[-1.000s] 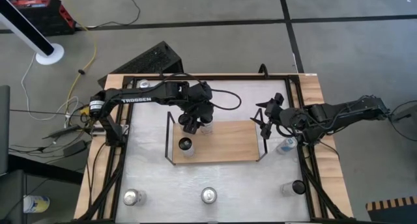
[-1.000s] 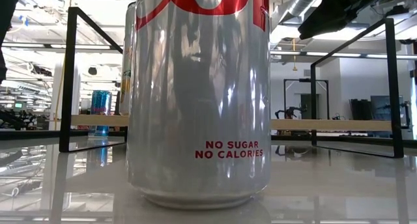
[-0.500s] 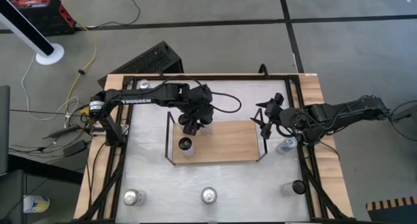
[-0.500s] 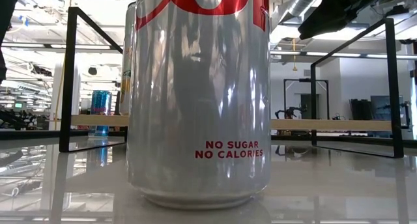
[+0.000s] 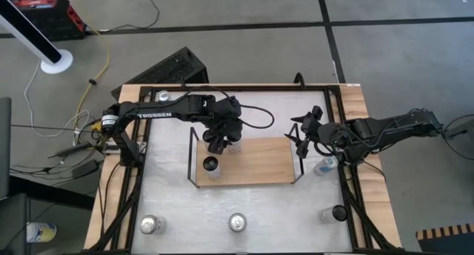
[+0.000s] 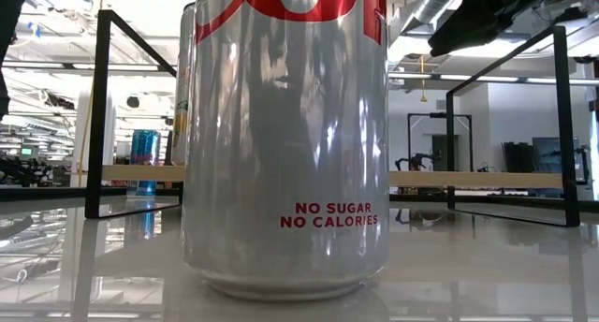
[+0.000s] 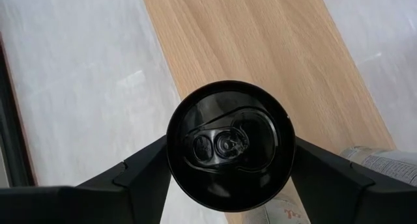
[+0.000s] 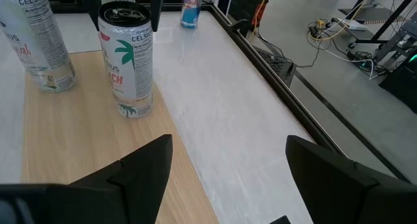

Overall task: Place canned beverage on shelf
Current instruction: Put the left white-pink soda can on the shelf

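Nothing has shifted since the earlier frames: both arms and every can hold the same places. Left gripper [image 5: 219,142] hangs over the shelf's [image 5: 259,162] far edge near its left end, its fingers [image 7: 133,176] spread either side of a black-topped can [image 7: 228,144]. That can stands on the shelf's wooden board, seen from straight above in the left wrist view; whether the fingers press its sides cannot be told. Just beside it on the same board stands a white can [image 7: 381,164]. A second dark-topped can [image 5: 211,164] stands on the shelf nearer the left rail.

Right gripper [image 5: 298,136] waits at the shelf's right end, jaws apart and holding nothing; its wrist view takes in a white can with a palm-tree print [image 8: 126,61] on the board, another white can [image 8: 36,43] behind that one, and a blue can [image 8: 190,6] farther off on the table [image 5: 170,203].

Along the table's near edge stand three more cans, one at the left [image 5: 150,224], one in the middle [image 5: 237,222] and one with a dark top at the right [image 5: 338,211]. The middle one, a silver can with red lettering [image 6: 285,139], fills the low view. A further can [image 5: 324,164] stands by the table's right rail beneath the right arm.
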Controlling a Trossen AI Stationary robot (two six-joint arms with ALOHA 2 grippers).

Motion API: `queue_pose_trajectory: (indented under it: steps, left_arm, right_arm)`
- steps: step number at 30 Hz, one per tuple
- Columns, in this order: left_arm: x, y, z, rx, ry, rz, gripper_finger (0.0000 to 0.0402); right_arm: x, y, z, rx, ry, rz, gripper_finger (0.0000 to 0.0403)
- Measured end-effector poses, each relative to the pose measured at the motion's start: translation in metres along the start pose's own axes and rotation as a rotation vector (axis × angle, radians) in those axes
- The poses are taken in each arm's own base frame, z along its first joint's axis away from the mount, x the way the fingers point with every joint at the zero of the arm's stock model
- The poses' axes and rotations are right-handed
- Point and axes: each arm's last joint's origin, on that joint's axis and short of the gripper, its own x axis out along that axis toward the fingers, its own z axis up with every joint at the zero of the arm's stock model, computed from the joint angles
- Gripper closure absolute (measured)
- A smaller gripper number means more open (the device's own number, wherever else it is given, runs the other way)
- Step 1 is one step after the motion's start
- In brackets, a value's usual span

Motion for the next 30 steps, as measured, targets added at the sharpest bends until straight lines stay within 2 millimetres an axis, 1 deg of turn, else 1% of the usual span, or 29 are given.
queue_pose_trajectory:
  steps: [2,9,11,14,18,23,27,30]
  left_arm:
    - [0.0,0.0,0.0,0.0,0.003,-0.001,0.0132]
    - [0.0,-0.001,-0.003,-0.004,0.029,-0.014,0.0088]
    - [0.0,-0.001,-0.003,-0.003,0.032,-0.016,0.0083]
    - [-0.007,0.0,0.001,-0.006,0.016,-0.006,0.0082]
    - [-0.021,0.004,0.01,0.002,-0.019,0.027,0.0083]
    - [-0.046,0.01,0.021,0.002,-0.051,0.088,0.0083]
    - [-0.066,0.011,0.026,-0.017,-0.066,0.091,0.0083]
    - [-0.078,0.01,0.026,-0.051,-0.045,0.075,0.0083]
  right_arm:
    - [0.0,0.0,0.0,0.0,0.0,0.0,0.0078]
    - [0.0,0.0,0.0,0.0,0.0,0.0,0.0078]
    - [0.0,0.0,0.0,0.0,0.0,0.0,0.0078]
    - [0.0,0.0,0.0,0.0,0.0,0.0,0.0078]
    - [0.0,0.0,0.0,0.0,0.0,0.0,0.0078]
    - [0.0,0.0,0.0,0.0,0.0,0.0,0.0078]
    - [0.0,0.0,0.0,0.0,0.0,0.0,0.0078]
    - [0.0,0.0,0.0,0.006,-0.004,0.001,0.0078]
